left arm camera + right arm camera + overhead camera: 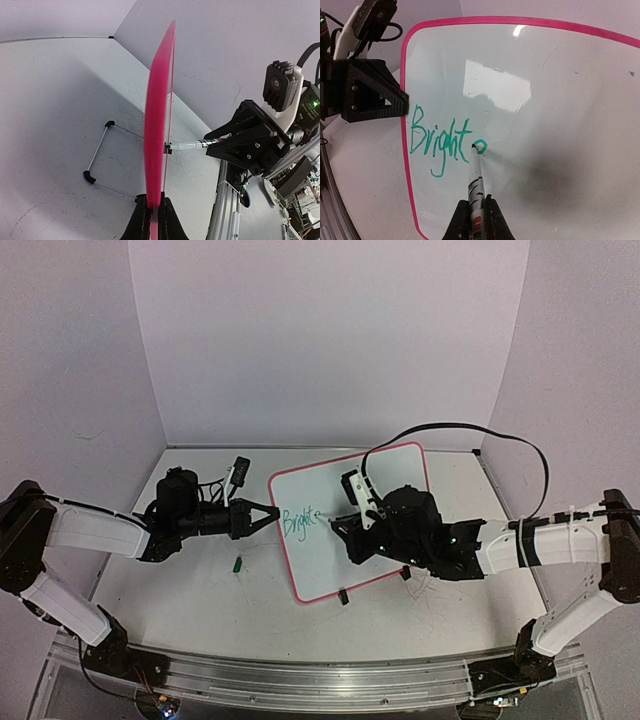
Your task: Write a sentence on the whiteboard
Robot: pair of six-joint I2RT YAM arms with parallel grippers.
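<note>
The whiteboard (345,550) with its red-pink frame stands tilted at the table's middle. My left gripper (272,512) is shut on its left edge; the left wrist view shows the board edge-on (159,115) clamped between the jaws. My right gripper (345,522) is shut on a marker (476,192), its tip touching the board. The sentence (442,137) in green reads "Bright" plus a partly drawn loop of the following letter. It also shows small in the top view (300,521). In the left wrist view the marker (192,145) meets the board from the right.
A small green marker cap (238,563) lies on the table left of the board. A black and white device (237,476) with cables is mounted on my left arm. The board's wire stand (100,157) rests on the table behind it. Walls enclose three sides.
</note>
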